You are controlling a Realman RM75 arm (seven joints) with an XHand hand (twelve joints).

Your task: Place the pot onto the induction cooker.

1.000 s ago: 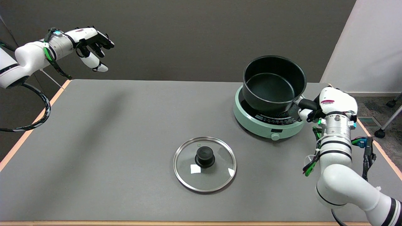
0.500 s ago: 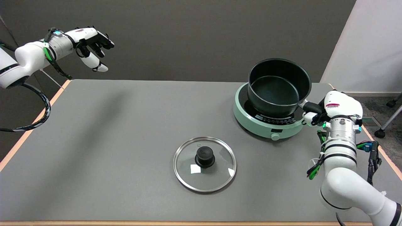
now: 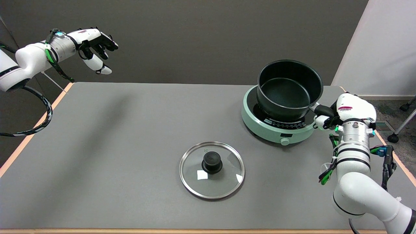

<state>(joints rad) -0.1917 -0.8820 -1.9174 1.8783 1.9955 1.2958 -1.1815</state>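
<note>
A black pot (image 3: pixel 287 89) with an empty inside sits over the right half of the pale green induction cooker (image 3: pixel 276 128), at the table's far right. Whether its base rests fully on the cooker top or hangs just above it I cannot tell. The pot's black handle (image 3: pixel 321 110) sticks out to the right. My right hand (image 3: pixel 346 110) grips that handle, its fingers wrapped around it and mostly hidden behind the white back of the hand.
A glass lid (image 3: pixel 212 169) with a black knob lies flat on the grey table (image 3: pixel 130 136) near the front middle. The idle left hand (image 3: pixel 94 42) hangs in the air at the upper left. The table's right edge runs just beside my right arm.
The pot has shifted to the right over the cooker, carried by my right hand, most of it in the first half second. The lid and left arm have not moved.
</note>
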